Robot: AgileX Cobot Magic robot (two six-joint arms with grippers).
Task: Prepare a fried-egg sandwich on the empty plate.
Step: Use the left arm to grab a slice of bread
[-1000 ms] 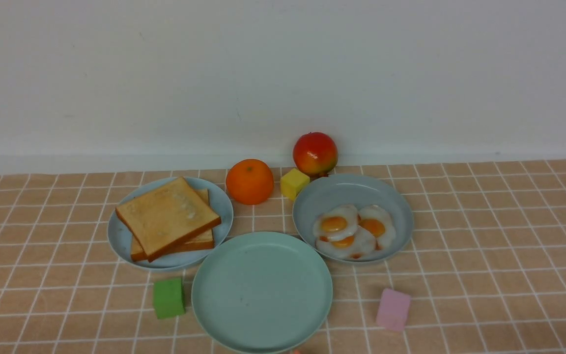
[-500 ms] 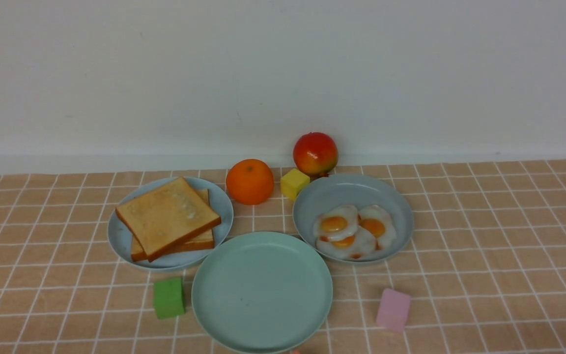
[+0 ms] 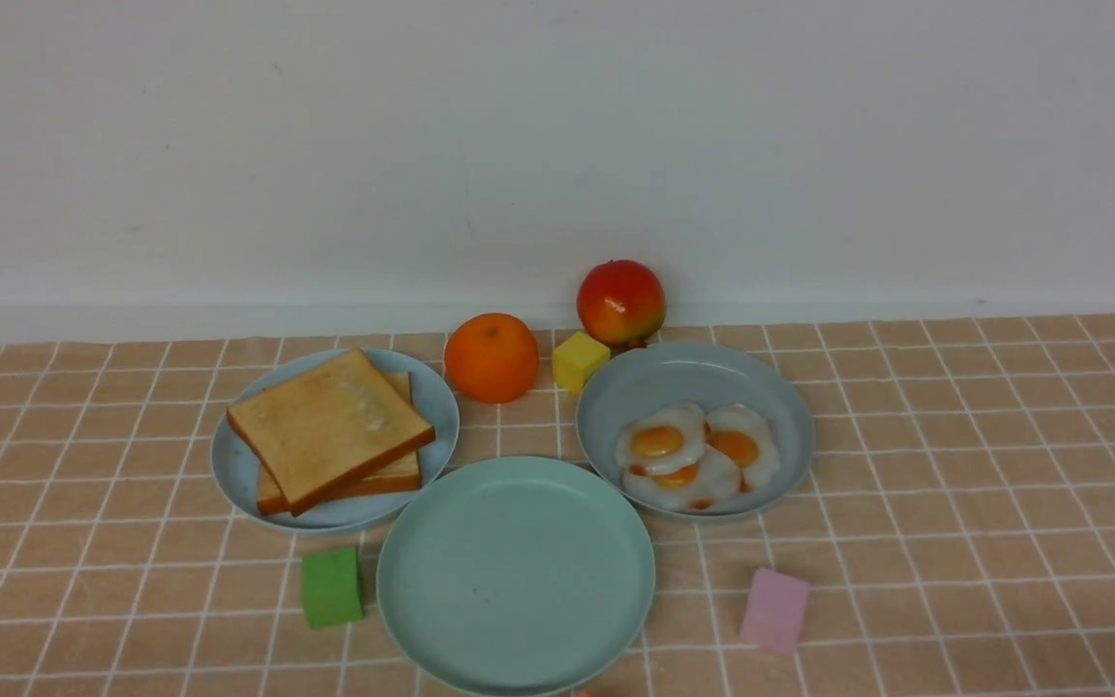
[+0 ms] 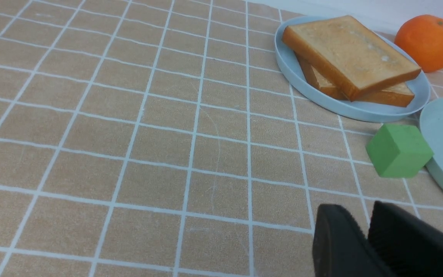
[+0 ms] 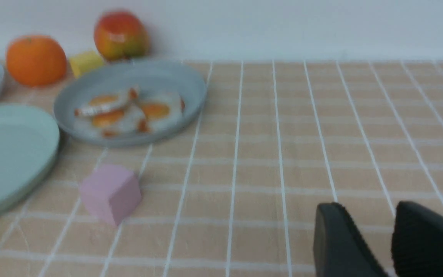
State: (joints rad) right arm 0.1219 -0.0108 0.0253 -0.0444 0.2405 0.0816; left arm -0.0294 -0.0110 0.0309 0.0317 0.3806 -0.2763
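Down at bottom centre, the smooth round empty plate (image 3: pixel 516 581) is getting cut off at its rim; toast slices (image 3: pixel 330 426) are lying mid-left, glossy fried eggs (image 3: pixel 688 453) mid-right. Cropped, the left gripper (image 4: pixel 363 215) is partly open, the right gripper (image 5: pixel 371 215) slightly spread.

A tan table (image 3: pixel 983 465) with a white grid. A mint-green plate (image 3: pixel 516 581) lies nearest, between a green cube (image 3: pixel 332 587) and a pink cube (image 3: pixel 774 610). Behind lie a sky-blue plate (image 3: pixel 436 402) and a grey-blue plate (image 3: pixel 683 382), then an orange (image 3: pixel 492 357), a yellow cube (image 3: pixel 579 361) and a red fruit (image 3: pixel 620 302).
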